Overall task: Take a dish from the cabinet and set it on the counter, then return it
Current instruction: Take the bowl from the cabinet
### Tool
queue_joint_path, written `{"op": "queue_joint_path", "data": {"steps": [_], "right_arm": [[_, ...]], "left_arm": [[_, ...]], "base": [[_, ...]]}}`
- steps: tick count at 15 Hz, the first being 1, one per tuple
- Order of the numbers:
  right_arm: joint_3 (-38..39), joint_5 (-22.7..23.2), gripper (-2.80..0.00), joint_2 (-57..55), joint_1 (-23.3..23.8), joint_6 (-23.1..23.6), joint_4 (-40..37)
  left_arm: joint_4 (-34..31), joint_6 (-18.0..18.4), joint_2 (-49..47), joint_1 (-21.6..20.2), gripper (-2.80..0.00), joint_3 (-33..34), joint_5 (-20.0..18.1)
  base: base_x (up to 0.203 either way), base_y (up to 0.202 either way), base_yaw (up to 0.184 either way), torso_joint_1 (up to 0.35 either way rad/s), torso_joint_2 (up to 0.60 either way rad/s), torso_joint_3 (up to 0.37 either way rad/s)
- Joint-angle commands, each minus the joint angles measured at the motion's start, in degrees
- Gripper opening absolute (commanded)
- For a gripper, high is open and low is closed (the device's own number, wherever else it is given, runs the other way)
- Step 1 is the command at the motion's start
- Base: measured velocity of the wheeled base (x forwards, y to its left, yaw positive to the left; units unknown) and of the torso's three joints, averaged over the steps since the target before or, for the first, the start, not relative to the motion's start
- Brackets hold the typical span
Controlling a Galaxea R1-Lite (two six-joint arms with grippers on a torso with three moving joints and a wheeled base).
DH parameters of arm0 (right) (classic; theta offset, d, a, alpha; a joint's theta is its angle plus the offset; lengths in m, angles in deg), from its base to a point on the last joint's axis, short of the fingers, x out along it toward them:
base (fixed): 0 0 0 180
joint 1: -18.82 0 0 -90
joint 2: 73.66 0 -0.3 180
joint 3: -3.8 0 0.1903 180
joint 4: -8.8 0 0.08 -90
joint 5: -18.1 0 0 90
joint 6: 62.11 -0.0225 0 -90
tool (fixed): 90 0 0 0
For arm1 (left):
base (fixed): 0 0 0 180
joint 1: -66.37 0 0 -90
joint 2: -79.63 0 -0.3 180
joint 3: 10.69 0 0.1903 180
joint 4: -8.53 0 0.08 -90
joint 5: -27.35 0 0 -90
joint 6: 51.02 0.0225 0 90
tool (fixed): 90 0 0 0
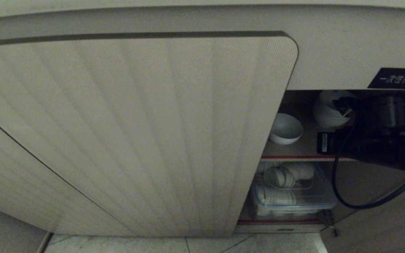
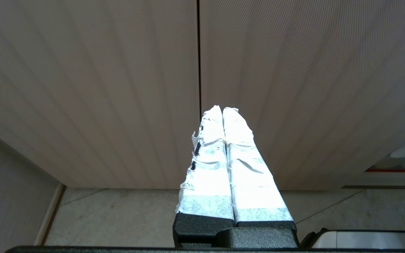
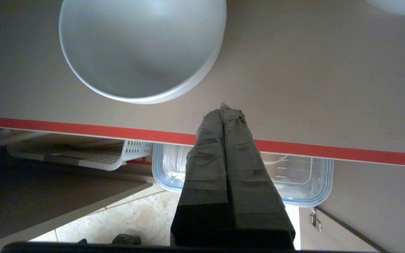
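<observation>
The cabinet (image 1: 308, 151) stands open at the right, past its ribbed beige door (image 1: 135, 133). The dish, a small white bowl (image 1: 286, 129) (image 3: 142, 49), sits upright on the brown shelf with the red edge (image 3: 329, 153). My right arm (image 1: 374, 137) reaches into the opening. The right gripper (image 3: 225, 107) is shut and empty, its tips over the shelf beside the bowl and apart from it. More white bowls (image 1: 330, 109) stand further back, partly hidden by the arm. My left gripper (image 2: 222, 109) is shut and parked in front of the closed doors. The counter's top is out of view.
On the lower shelf are a clear blue-rimmed plastic box (image 1: 294, 200) (image 3: 315, 182) of white ware and a white perforated basket (image 3: 83, 154). A black label (image 1: 397, 78) hangs above the opening. A black cable (image 1: 336, 175) loops under my arm. Tiled floor (image 2: 118, 218) lies below.
</observation>
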Motion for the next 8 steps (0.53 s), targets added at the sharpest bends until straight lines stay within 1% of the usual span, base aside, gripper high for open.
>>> {"op": "queue_joint_path", "data": {"steps": [1, 8], "right_arm": [[0.0, 0.0, -2.80, -0.3, 0.0, -0.2, 0.3], [0.0, 0.0, -2.80, -0.5, 0.0, -0.4, 0.6]], "left_arm": [[0.0, 0.0, 0.0, 0.0, -2.80, 0.0, -0.1], [0.0, 0.0, 0.0, 0.0, -2.80, 0.0, 0.0]], "base": [[0.000, 0.000, 0.000, 0.000, 0.00, 0.000], [0.000, 0.000, 0.000, 0.000, 0.00, 0.000]]}}
